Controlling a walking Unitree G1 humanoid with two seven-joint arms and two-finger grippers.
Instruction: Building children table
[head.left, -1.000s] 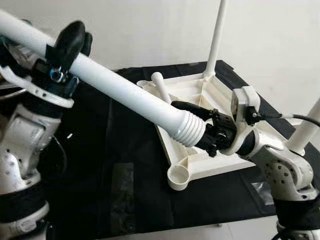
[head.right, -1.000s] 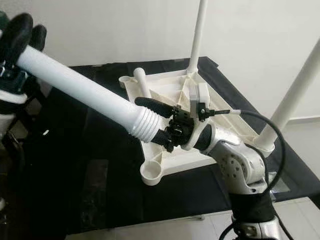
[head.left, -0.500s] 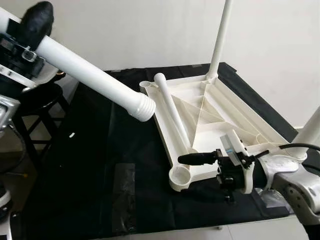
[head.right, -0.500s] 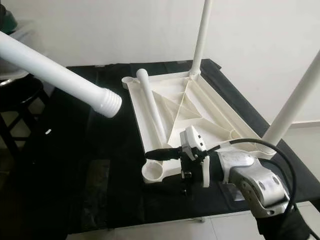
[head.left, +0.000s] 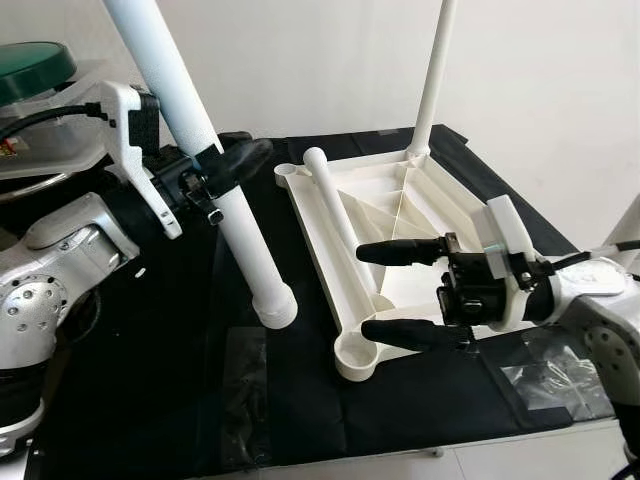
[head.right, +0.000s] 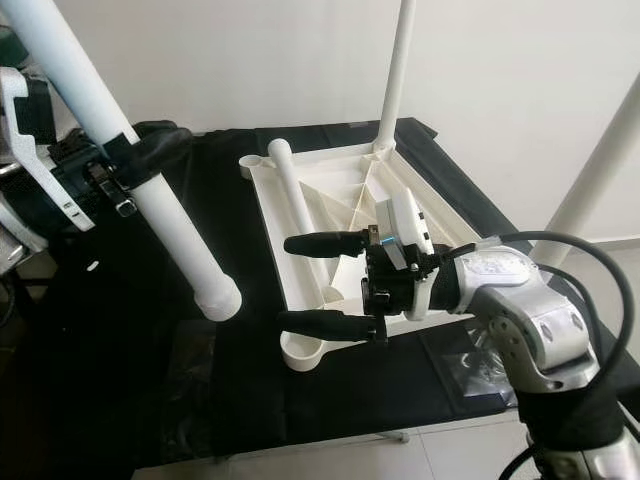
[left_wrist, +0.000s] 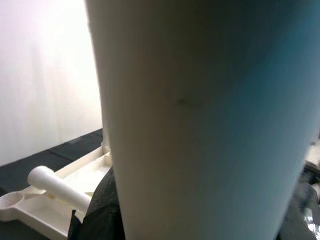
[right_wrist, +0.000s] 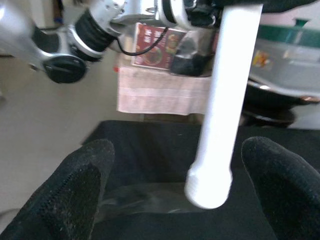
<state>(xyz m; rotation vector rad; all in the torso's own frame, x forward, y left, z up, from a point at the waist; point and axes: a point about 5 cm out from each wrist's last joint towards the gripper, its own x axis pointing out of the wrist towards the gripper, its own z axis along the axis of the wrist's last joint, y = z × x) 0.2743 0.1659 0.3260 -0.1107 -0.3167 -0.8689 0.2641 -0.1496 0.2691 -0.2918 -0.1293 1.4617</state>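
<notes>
Here we see the upturned white tabletop (head.left: 420, 225) on a black cloth (head.left: 180, 400) before a white wall (head.left: 300, 60), two legs upright, one loose leg (head.left: 335, 225) lying inside. The left gripper (head.left: 215, 170) clamps a fourth leg (head.left: 215, 190), its flared end low over the cloth; the right gripper (head.left: 400, 293) hovers wide open high above the front corner socket (head.left: 357, 355).

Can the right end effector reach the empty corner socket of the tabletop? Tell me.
Probably yes. The right end effector is open well above the empty corner socket of the upturned tabletop, with nothing between; the loose leg lies beside it.
</notes>
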